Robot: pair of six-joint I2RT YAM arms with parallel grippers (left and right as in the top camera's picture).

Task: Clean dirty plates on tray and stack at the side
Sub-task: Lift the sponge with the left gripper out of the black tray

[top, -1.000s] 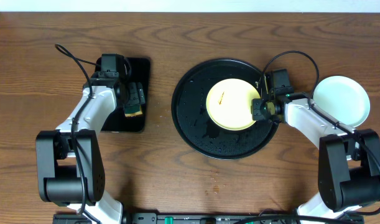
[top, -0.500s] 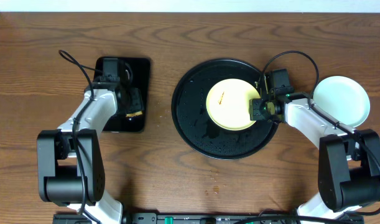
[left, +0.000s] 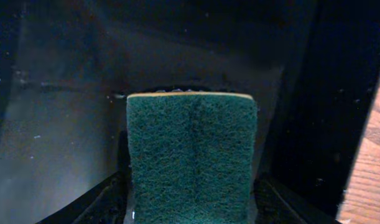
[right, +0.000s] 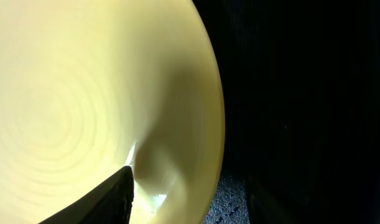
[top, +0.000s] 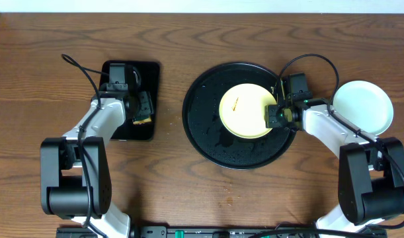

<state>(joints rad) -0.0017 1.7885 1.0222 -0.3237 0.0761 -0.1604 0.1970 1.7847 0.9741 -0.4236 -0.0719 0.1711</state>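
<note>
Yellow plate lies right of centre inside the round black tray, which sits on the wooden tabletop. A thin brown smear marks the plate's left half. The right pincer is at the plate's right edge. In the right wrist view one finger lies over the plate's inner face close to the rim, while the other is lost against the dark tray, so I cannot tell whether the pincer is clenched on the rim. A pale white plate rests on the tabletop to the right of the tray, just beside that arm. On the left, the left pincer is closing on a green sponge over the small rectangular tray.
</note>
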